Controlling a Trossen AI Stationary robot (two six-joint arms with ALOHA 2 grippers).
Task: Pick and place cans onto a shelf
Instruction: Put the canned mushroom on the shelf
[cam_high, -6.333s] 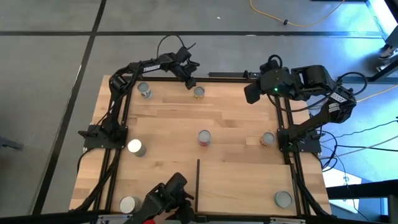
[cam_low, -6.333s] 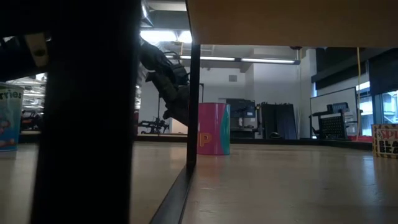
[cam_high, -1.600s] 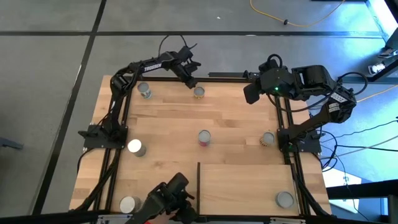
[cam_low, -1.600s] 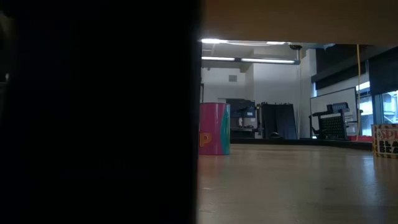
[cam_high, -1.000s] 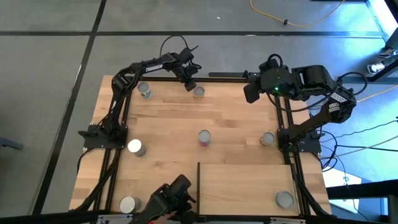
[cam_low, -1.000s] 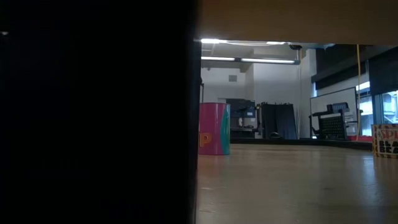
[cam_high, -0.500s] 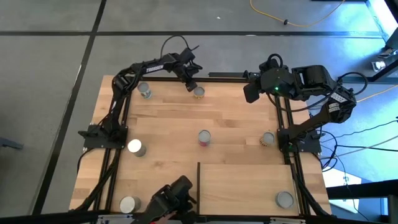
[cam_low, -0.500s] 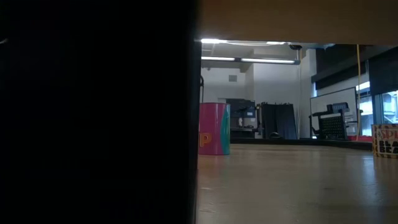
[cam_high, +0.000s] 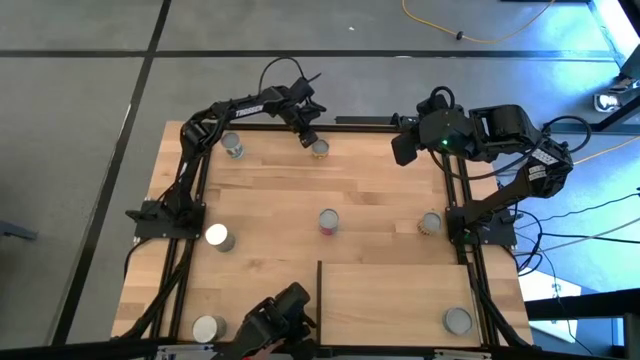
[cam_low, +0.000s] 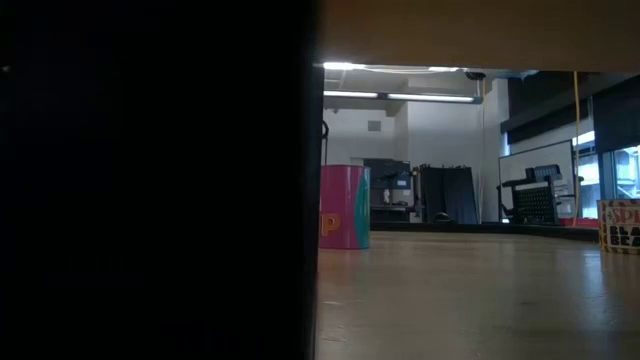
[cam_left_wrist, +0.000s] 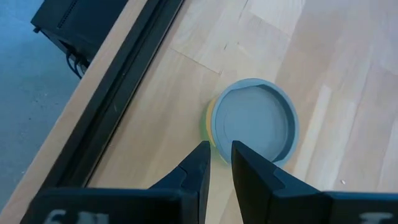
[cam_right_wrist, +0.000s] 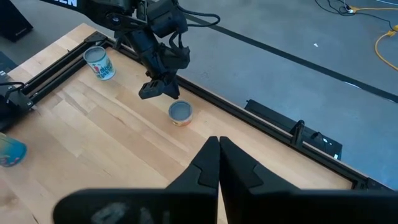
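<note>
Left gripper (cam_left_wrist: 217, 163) hovers over a can (cam_left_wrist: 254, 122) at the table's (cam_high: 380, 190) far edge, fingers slightly apart; grey lid, yellow side. Right gripper (cam_right_wrist: 219, 155) closed, raised.

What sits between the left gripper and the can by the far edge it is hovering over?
Nothing visible. The left gripper hangs just above the can, with only bare tabletop around it; no other can stands close.
</note>
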